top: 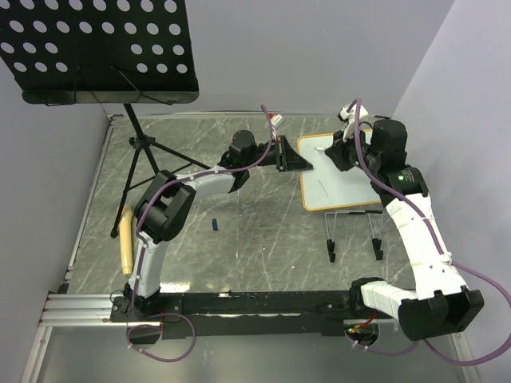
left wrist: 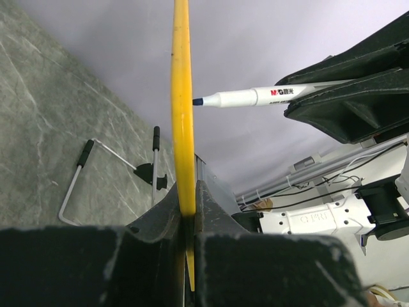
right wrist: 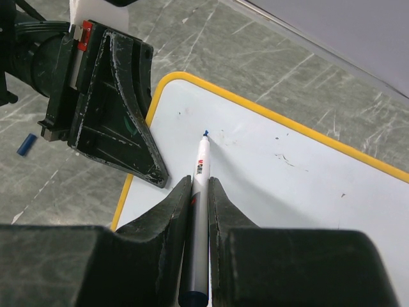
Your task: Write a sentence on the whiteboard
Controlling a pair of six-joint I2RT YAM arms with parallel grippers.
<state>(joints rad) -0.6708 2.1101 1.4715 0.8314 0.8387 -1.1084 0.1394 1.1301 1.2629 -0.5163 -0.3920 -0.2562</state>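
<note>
Right wrist view: marker [right wrist: 202,160] is pinched in closed right gripper [right wrist: 199,184], tip at corner of blank whiteboard [right wrist: 287,185]; board is held up far right above table [top: 239,239], edge clamped by left gripper [right wrist: 155,176]. Risk: w/ excess pressure, board could be shifted, strokes skewed.

Plain pale lilac-grey walls [top: 319,56] are enclosing a grey, marble-veined tabletop [top: 263,239] on its far and right sides. A black perforated music stand [top: 96,48] is standing on thin tripod legs at the far left, and soft, even light is falling across everything.
</note>
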